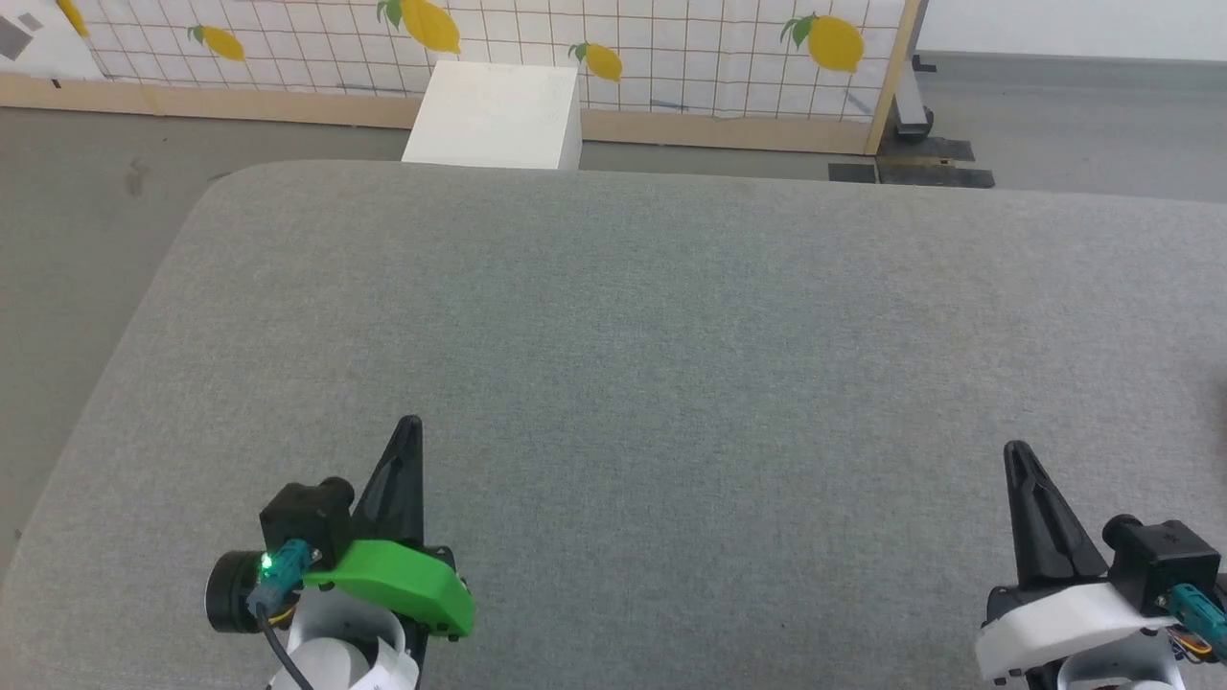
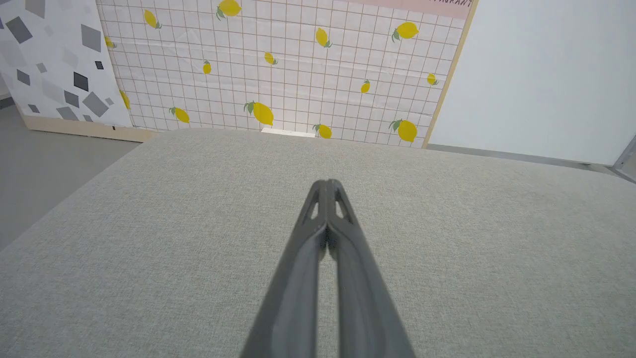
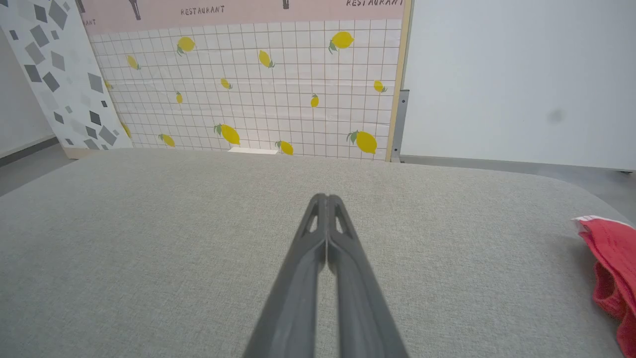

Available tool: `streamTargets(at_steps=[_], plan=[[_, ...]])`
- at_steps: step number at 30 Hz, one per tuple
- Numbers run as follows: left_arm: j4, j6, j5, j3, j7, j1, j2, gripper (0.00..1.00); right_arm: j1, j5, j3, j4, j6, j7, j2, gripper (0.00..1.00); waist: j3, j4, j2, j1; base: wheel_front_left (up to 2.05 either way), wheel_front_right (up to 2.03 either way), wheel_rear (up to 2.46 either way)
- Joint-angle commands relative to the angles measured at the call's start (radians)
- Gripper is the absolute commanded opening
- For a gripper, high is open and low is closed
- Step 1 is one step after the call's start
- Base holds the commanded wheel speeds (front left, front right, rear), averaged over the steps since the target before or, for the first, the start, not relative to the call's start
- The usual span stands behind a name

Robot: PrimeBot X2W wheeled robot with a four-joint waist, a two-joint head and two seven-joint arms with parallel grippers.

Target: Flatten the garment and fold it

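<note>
The red garment point(image 3: 613, 268) with a white edge lies crumpled at the far right of the grey padded table point(image 3: 174, 238) in the right wrist view, well to the right of my right gripper point(image 3: 327, 199), whose fingers are pressed together with nothing in them. From the head camera, that right gripper point(image 1: 1016, 450) sits at the lower right and my left gripper point(image 1: 409, 424) at the lower left, both above the table point(image 1: 652, 335). Seen from its own wrist, the left gripper point(image 2: 328, 184) is shut and empty.
A white box point(image 1: 496, 115) stands on the floor beyond the table's far edge. Behind it runs a lemon-patterned grid panel point(image 1: 613, 43) with a wooden frame. Grey floor point(image 1: 86, 220) lies to the left of the table.
</note>
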Motion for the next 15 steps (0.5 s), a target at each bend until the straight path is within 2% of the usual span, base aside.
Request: streamTargets(at_steps=[1,15], plan=[[-0.008,0.007,0.021,0.005,0.006,0.016,-0.001,0.00,-0.017,-0.008,0.006,-0.007,-0.001,0.006,0.001,0.00,-0.001,-0.001,0.0000,0.0000,0.00,0.00,0.00],[-0.031,0.018,0.054,0.020,0.035,0.027,-0.002,0.00,-0.026,-0.019,0.022,-0.012,-0.001,0.034,0.002,0.00,-0.005,-0.009,0.0000,0.0000,0.00,0.00,0.00]])
